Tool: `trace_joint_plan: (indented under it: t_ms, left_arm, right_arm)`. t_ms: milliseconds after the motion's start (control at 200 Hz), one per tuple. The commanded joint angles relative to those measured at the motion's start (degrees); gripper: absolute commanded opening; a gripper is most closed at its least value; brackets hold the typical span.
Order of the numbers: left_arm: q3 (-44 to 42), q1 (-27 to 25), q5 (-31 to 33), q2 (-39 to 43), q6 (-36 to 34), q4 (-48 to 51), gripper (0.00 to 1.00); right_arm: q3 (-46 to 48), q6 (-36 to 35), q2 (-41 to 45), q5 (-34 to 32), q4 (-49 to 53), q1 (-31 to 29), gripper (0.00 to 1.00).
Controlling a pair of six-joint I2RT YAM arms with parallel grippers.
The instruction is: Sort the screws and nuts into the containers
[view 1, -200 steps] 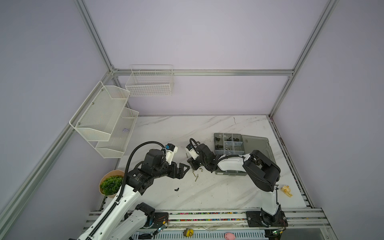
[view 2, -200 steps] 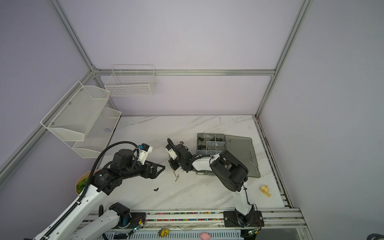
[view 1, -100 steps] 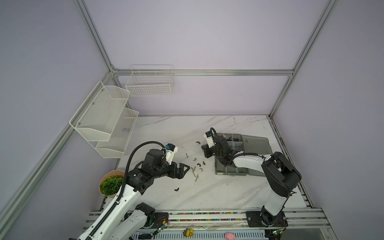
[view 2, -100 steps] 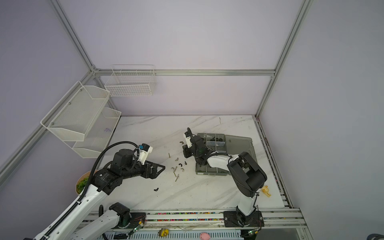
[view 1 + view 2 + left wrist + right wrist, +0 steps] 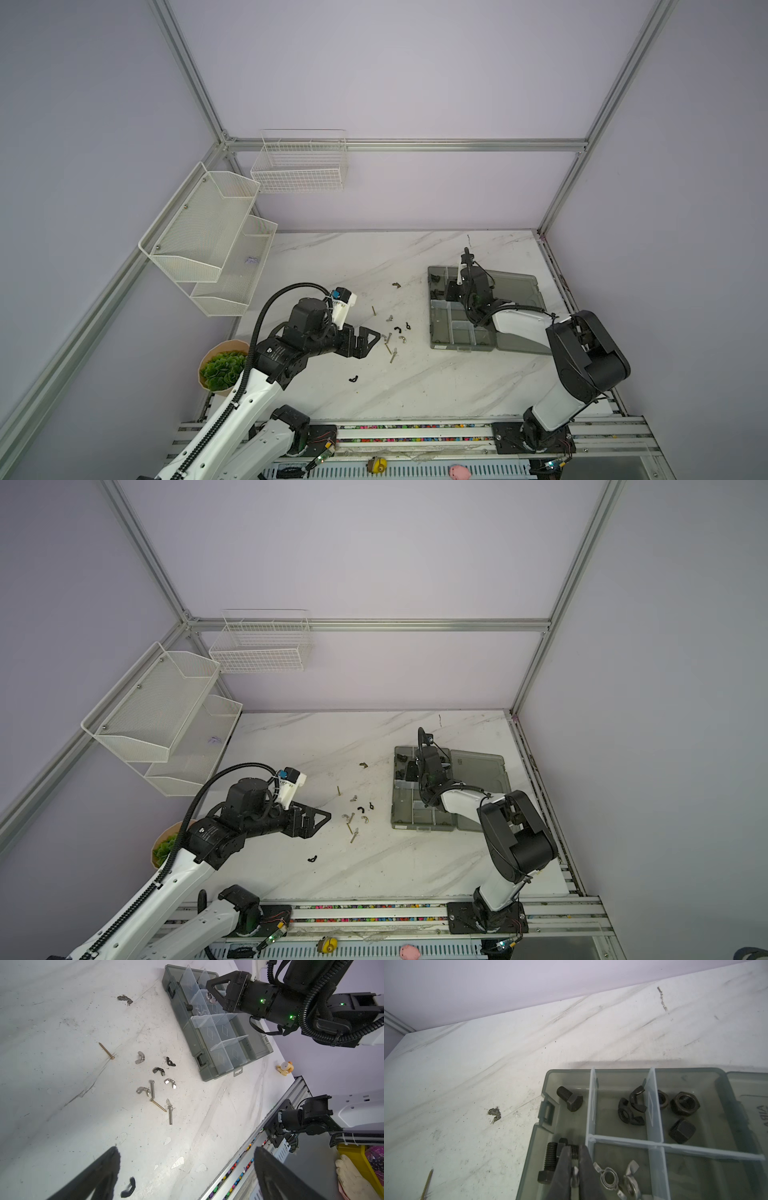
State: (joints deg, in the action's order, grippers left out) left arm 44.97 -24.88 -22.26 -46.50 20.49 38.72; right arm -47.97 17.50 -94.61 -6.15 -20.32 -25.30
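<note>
Step in hand: delivery of one nut to the box. My right gripper (image 5: 574, 1157) is pinched narrow on a shiny silver wing nut (image 5: 574, 1176), which shows between its two black fingers. The gripper hangs above the smoky-grey translucent plastic organizer box (image 5: 184, 1026), which lies lid open on the white marble-patterned table (image 5: 62, 1022).

Box contents, right wrist view: black hex-head bolts (image 5: 550, 1161) in the compartment under the fingertips. Stored silver wing nuts (image 5: 610, 1180) lie just across the clear divider (image 5: 590, 1147). Stored black wing nuts (image 5: 631, 1105) and black hex nuts (image 5: 685, 1103) have compartments of their own farther along.

Finding: the held nut appears to sit on the bolt side of that divider. I judge the next move calls for a small shift across it to the silver wing nut compartment. The release should then come from low down, so the nut does not bounce over a wall.

My left gripper (image 5: 187, 1151) stands wide open, holding nothing, above the table near a lone black wing nut (image 5: 128, 1186).

Outstanding, loose on the table to the side of the box: brass-coloured screws (image 5: 106, 1050), silver machine screws (image 5: 170, 1113), loose silver wing nuts (image 5: 140, 1057) and loose black wing nuts (image 5: 159, 1070). Sorting is part done.
</note>
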Motion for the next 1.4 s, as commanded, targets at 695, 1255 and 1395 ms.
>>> trace_joint_plan:
  t_ms: [695, 1255, 1395]
  left_arm:
    - [-1.2, -0.3, -1.3, 0.5, 0.3, -1.4, 1.00]
    - [-1.0, -0.3, -1.0, -0.9, -0.1, -1.2, 1.00]
    - [-1.0, -0.3, -0.7, -1.0, -0.1, -1.1, 1.00]
  right_arm:
    - [7.0, -0.6, 7.4, 9.3, -13.0, 1.5, 0.36]
    - [-12.6, -18.9, -12.1, 19.7, 4.9, -16.3, 0.26]
    - [-14.7, -19.3, -15.9, 17.8, 7.1, -17.2, 0.24]
